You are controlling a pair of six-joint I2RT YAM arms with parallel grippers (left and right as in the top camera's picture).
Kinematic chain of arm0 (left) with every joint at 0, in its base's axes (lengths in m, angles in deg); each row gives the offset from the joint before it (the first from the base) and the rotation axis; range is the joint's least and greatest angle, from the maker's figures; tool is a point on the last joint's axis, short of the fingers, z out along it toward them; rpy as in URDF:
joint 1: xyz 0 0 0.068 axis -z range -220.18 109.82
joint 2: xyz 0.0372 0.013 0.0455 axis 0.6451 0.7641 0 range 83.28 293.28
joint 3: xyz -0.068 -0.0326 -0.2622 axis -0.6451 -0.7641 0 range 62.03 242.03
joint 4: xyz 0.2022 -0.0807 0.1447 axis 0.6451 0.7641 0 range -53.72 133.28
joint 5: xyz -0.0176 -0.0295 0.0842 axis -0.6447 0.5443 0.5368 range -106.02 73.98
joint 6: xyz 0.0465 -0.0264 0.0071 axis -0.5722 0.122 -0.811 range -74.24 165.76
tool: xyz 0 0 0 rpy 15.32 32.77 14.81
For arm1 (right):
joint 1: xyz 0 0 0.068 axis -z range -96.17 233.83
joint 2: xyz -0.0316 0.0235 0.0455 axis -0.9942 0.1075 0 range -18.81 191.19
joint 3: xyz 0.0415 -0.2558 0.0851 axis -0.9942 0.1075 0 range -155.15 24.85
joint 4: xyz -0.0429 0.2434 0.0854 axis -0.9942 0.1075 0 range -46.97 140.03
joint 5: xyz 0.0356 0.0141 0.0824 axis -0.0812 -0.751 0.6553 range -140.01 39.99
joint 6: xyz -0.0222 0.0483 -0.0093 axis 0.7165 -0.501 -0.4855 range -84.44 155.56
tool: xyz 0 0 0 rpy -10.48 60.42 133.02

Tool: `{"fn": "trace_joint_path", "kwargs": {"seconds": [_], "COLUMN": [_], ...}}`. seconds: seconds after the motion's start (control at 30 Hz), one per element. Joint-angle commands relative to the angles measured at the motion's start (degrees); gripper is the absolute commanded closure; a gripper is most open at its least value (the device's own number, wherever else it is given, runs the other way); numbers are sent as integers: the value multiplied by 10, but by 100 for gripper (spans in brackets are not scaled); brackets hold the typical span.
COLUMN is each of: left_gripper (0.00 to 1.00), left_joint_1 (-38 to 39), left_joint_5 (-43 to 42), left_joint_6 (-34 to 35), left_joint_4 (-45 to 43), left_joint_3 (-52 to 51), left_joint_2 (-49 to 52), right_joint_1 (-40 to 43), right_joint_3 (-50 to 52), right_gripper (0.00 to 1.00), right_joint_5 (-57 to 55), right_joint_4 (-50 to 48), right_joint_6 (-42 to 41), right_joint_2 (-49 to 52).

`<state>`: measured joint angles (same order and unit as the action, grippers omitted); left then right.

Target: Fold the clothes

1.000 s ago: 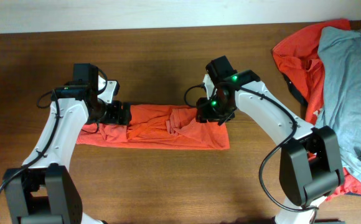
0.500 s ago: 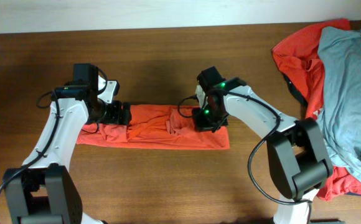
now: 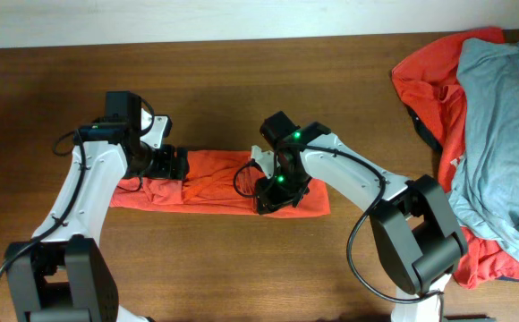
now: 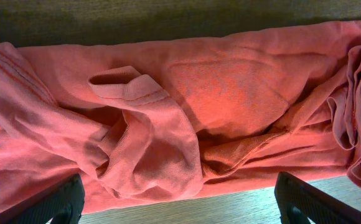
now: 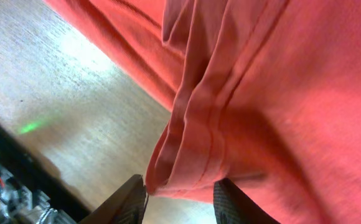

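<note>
**Hem between my right fingers, nothing pinned on the left**

I have the orange-red T-shirt lying as a long narrow strip across the middle of the table, rumpled and bunched around its centre. My left gripper hovers at the strip's left end with its jaws spread wide, holding nothing. My right gripper is down over the right half, and in the wrist view a folded hem sits between my fingers. They're partly apart, and I can't tell whether they're actually biting the cloth or only straddling it.

That's the risk. If I lift with a loose pinch, the hem probably slips out and flops back crooked. If I've caught only one layer, pulling likely peels the strip open. And with my left end unanchored, any sideways tug could drag the whole shirt along the wood instead of folding it, locking those centre wrinkles in.

Well off to the right, the grey-blue T-shirt lies heaped over a second orange-red T-shirt, both unfolded.
</note>
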<state>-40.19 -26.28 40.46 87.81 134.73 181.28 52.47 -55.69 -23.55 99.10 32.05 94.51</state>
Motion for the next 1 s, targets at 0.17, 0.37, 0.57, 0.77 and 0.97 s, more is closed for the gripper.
{"fn": "trace_joint_path", "kwargs": {"seconds": [0.17, 0.37, 0.57, 0.77, 0.97], "left_gripper": [2, 1, 1, 1, 1], "left_joint_1": [-2, -6, -50, -113, -128], "left_joint_5": [-6, -4, 13, 20, 26], "left_joint_6": [0, 7, 23, -8, -49], "left_joint_4": [5, 19, 17, 8, -7], "left_joint_3": [3, 3, 3, 3, 3], "left_joint_2": [-2, -2, -1, 21, 62], "right_joint_1": [62, 125, 193, 217, 218], "right_joint_3": [-38, -90, -113, -111, -111], "right_gripper": [59, 58, 56, 56, 55], "right_joint_5": [-40, -40, -40, -45, -45], "right_joint_4": [15, 63, 114, 123, 136], "right_joint_6": [27, 28, 49, 65, 65], "right_joint_2": [4, -6, -11, -11, -11]}}
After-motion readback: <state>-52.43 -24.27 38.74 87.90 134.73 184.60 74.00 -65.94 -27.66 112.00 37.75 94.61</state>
